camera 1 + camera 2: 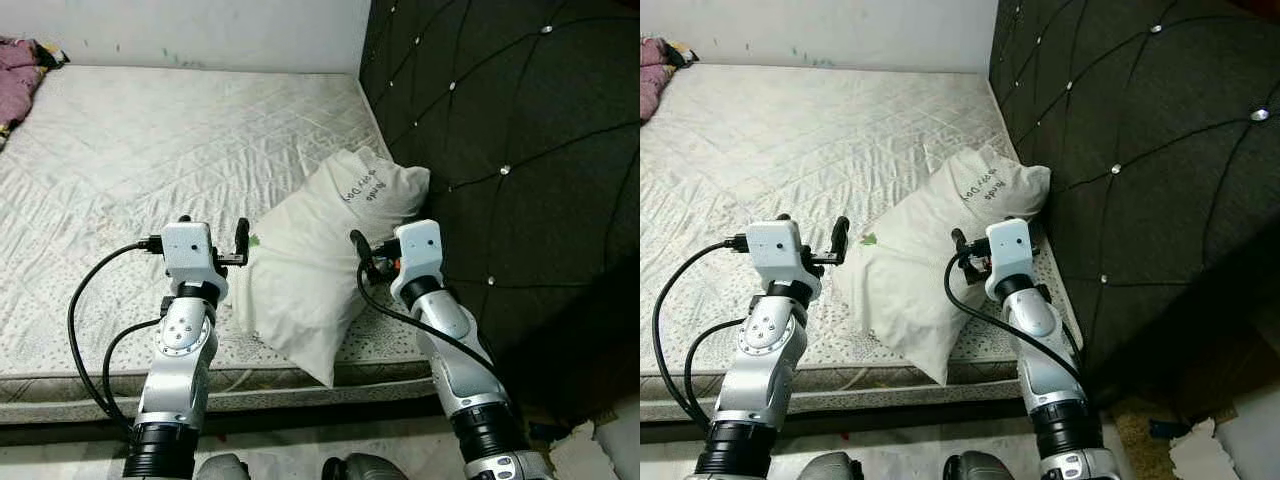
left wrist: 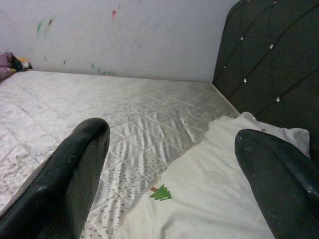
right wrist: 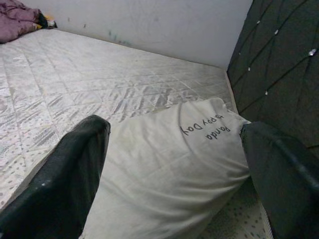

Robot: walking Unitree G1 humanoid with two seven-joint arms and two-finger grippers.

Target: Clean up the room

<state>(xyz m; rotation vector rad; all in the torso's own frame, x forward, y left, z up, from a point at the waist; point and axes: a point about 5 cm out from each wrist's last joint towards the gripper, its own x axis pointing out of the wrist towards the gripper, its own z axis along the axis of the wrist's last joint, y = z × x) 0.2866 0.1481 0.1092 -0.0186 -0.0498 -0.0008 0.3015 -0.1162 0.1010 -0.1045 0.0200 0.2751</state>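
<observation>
A white pillow (image 1: 310, 270) with handwriting and a small green tree mark (image 2: 161, 192) lies on the bare quilted mattress (image 1: 150, 150). Its top end leans against the dark headboard and one corner hangs over the front edge. My left gripper (image 1: 212, 228) is open and hovers just beside the pillow's left edge. My right gripper (image 3: 174, 169) is open at the pillow's right side, close to the headboard, and the pillow lies ahead between its spread fingers. Neither gripper holds anything.
The dark tufted headboard (image 1: 500, 120) rises along the right side of the bed. A white wall (image 1: 200, 30) closes the far side. A purple cloth bundle (image 1: 20, 70) lies at the mattress's far left corner. White scraps (image 1: 590, 450) lie on the floor at lower right.
</observation>
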